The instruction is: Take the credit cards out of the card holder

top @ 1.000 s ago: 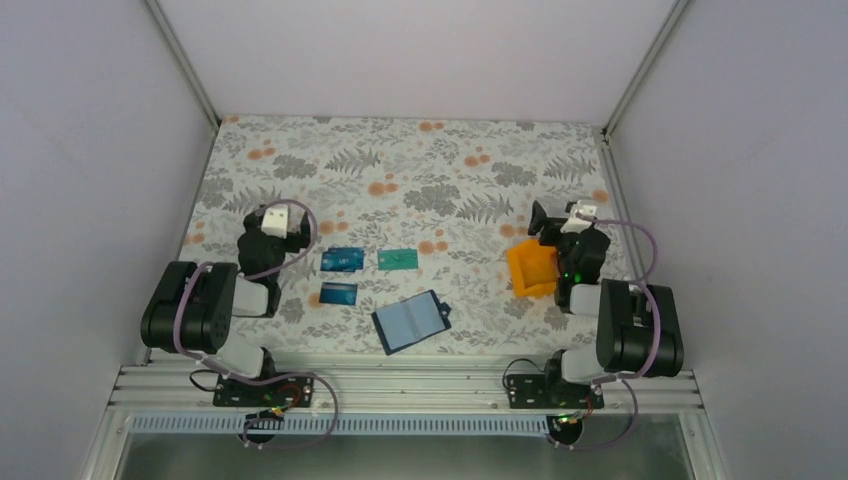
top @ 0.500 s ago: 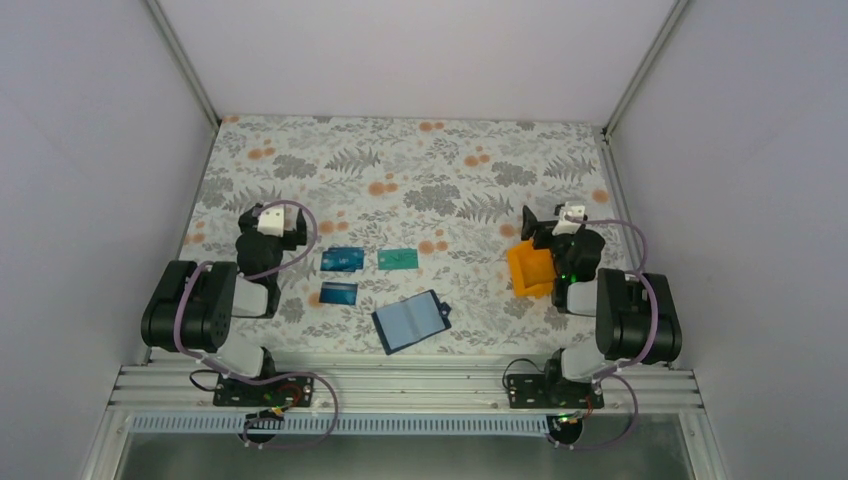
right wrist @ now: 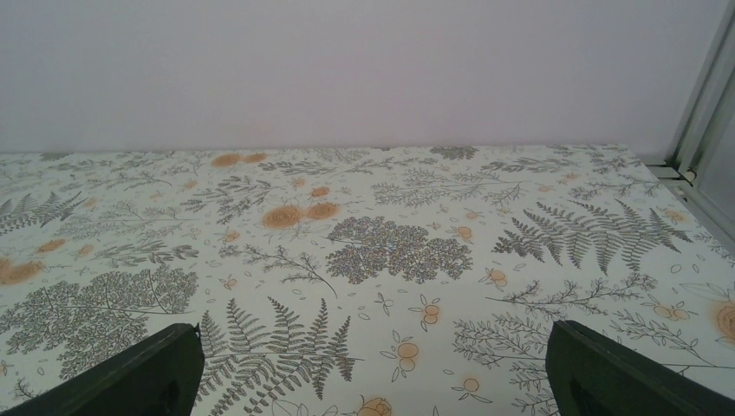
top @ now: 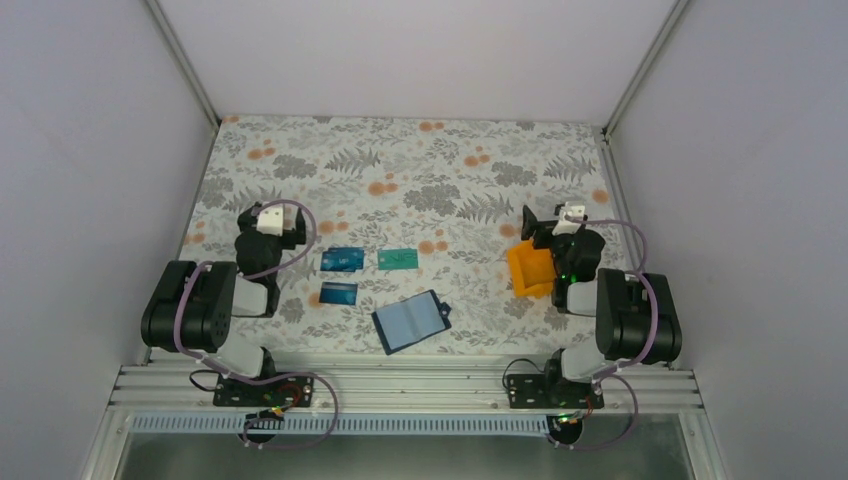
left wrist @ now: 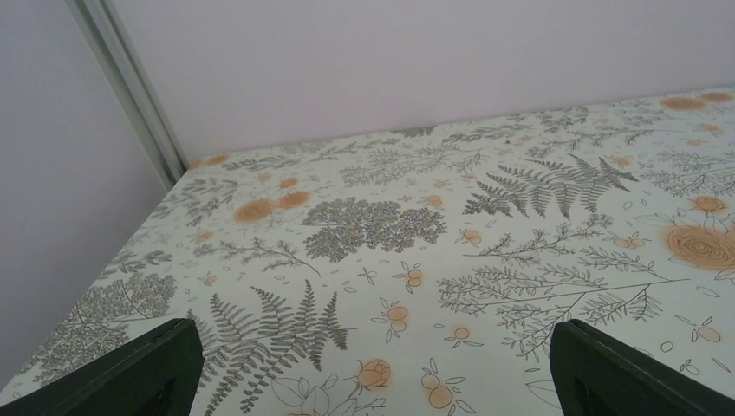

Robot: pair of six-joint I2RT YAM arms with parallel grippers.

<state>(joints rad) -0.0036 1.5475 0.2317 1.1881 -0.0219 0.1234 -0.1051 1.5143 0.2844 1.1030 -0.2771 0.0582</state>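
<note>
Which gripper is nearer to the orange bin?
Right. The right gripper is just beside the orange bin, at its far edge; the left gripper is far off, beyond the credit cards.

We see a robotics lab cell: plain white panels [top: 420,50] in metal framing [top: 183,60] enclose a fern-printed tabletop [top: 400,170], with a left arm [top: 200,305] and a right arm [top: 630,320] bolted to an aluminium rail [top: 400,385].
</note>
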